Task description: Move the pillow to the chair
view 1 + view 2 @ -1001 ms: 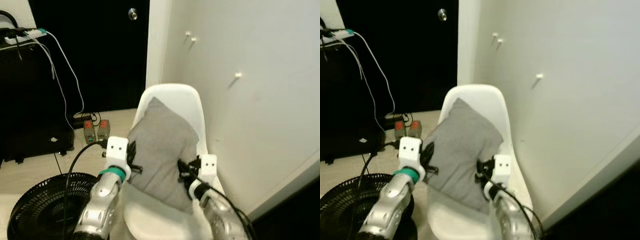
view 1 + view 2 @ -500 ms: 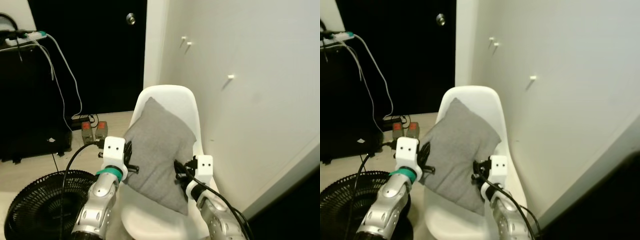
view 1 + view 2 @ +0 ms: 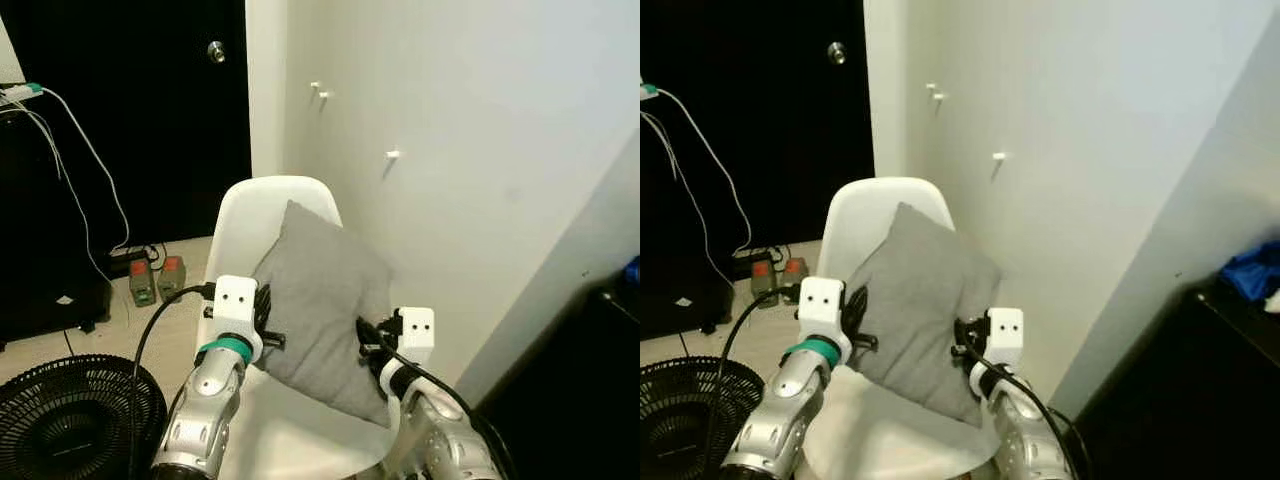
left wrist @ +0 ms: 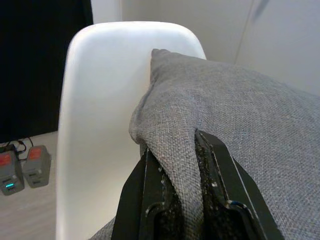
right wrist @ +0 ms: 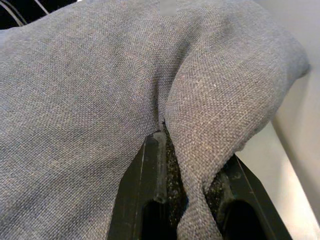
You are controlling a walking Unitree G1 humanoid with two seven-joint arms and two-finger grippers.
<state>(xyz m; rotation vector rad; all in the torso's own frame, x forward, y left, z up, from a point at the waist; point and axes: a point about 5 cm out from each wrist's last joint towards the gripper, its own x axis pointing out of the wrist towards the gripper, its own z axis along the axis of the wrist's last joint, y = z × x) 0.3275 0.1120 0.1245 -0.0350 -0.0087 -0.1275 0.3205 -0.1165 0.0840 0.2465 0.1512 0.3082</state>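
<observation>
Two tools clamped on one grey pillow (image 3: 325, 300), each with a fold of cloth pinched between narrowed fingers. Left tool (image 4: 175, 200) gripping the pillow's left edge, black fingers (image 4: 150, 195) pressed to either side of a raised ridge of fabric. Right tool (image 5: 185, 200) gripping the right edge likewise, fingers (image 5: 152, 185) closed on a pleat, cloth bunched and hanging between them. Pillow held tilted, one corner pointing up against the backrest of the white chair (image 3: 245, 215), lower part over the seat; whether resting on the seat or held just above it, hard to tell.

Largest around: pale wall (image 3: 450, 120) right behind and beside the chair, close to the chair's right side, with three small white pegs (image 3: 392, 155) on it. Black doorway (image 3: 130, 100) to the left of the wall corner, round knob (image 3: 216, 51) high on it. Dark furniture (image 3: 1220, 370) at far right, something blue (image 3: 1252, 270) lying on top. Black round fan (image 3: 70, 415) on the floor at lower left, near the left arm. White cables (image 3: 80, 160) hanging down across the dark area at left. Two small grey-and-orange boxes (image 3: 157, 280) on the floor by the doorway, left of the chair.

Little room on the right, wall hard by the chair. Open floor (image 3: 180, 310) on the left between chair, boxes and fan. Seat front bare and white below the pillow.
</observation>
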